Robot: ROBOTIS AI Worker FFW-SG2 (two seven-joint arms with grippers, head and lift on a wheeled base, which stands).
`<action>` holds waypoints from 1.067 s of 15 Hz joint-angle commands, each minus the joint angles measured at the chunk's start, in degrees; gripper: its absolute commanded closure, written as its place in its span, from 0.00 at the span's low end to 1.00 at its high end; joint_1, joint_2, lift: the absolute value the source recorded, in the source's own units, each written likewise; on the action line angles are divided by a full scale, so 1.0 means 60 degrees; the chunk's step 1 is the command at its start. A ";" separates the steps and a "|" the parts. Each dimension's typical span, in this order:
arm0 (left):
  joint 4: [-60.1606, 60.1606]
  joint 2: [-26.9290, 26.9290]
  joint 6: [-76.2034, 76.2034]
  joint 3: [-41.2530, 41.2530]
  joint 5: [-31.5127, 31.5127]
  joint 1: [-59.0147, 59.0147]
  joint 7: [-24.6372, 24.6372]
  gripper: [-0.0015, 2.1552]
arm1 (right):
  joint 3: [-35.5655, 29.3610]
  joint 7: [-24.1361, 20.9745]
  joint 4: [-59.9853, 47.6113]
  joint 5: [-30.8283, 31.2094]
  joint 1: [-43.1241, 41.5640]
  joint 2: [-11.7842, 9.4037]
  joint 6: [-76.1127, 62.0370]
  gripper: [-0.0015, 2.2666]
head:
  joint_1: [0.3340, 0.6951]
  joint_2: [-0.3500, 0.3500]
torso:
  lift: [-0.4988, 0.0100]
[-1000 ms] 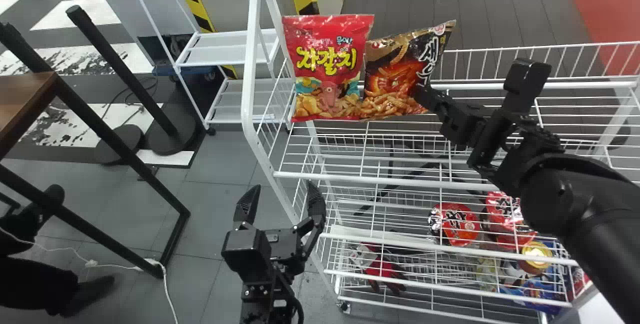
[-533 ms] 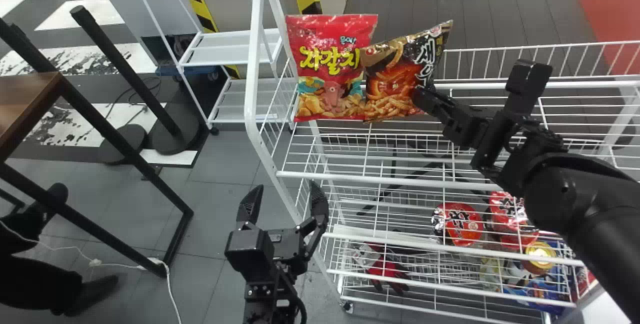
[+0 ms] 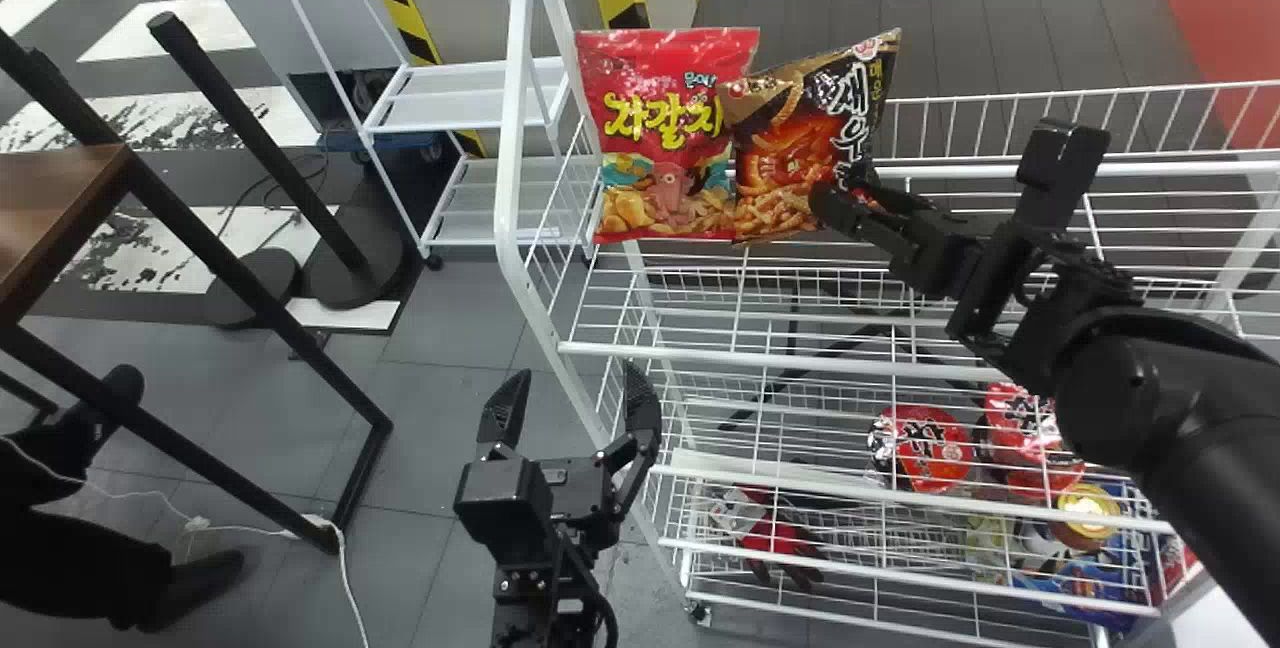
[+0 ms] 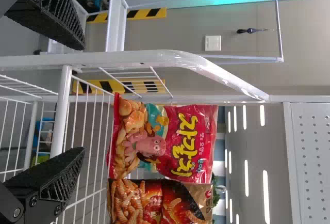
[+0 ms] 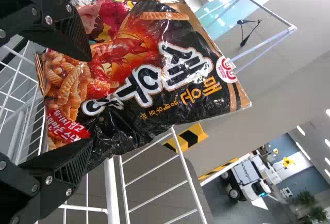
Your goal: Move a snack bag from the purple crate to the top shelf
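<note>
Evidently, the snack bag (image 3: 795, 153), brown and black, is at the top shelf (image 3: 760, 358), tilted so its upper corner leans toward the robot's right. Its edge overlaps the red bag (image 3: 655, 128), which stands upright by the shelf's white end frame (image 3: 508, 138); I judge that the 2 are set side by side to make a tidy row, the red bag giving its neighbour some support.

The right claw (image 5: 89, 100) is at the snack bag's lower outer side, its 2 fingers spread wide. That spacing suggests a release, or a nudge to settle the bag, rather than a firm pinch. The left claw (image 3: 576, 380) is parked in front of the shelf, wide and holding nothing, presumably so that 1 arm can work without crowding.

Placement looks nearly done. Next, the right claw should back out straight, since brushing the slick, slanted packet could tip it over or drag it along.
</note>
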 commanded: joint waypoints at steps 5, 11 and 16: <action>-0.0026 0.0009 -0.0019 0.0017 0.0015 0.0015 0.0002 0.06 | -0.0104 -0.0534 -0.2063 0.0884 0.1526 0.0009 0.0213 0.07 | 1.00 0.90 | 0.98; -0.0055 0.0023 -0.0136 0.0017 0.0015 0.0029 -0.0041 0.06 | -0.0016 -0.2365 -0.6824 0.4019 0.4954 -0.0776 0.0593 0.06 | 1.00 0.96 | 0.98; -0.0026 0.0009 -0.0107 -0.0071 -0.0014 0.0029 -0.0041 0.06 | -0.2184 -0.2189 -0.7820 0.4473 0.7590 -0.1201 -0.1750 0.07 | 1.00 0.82 | 0.98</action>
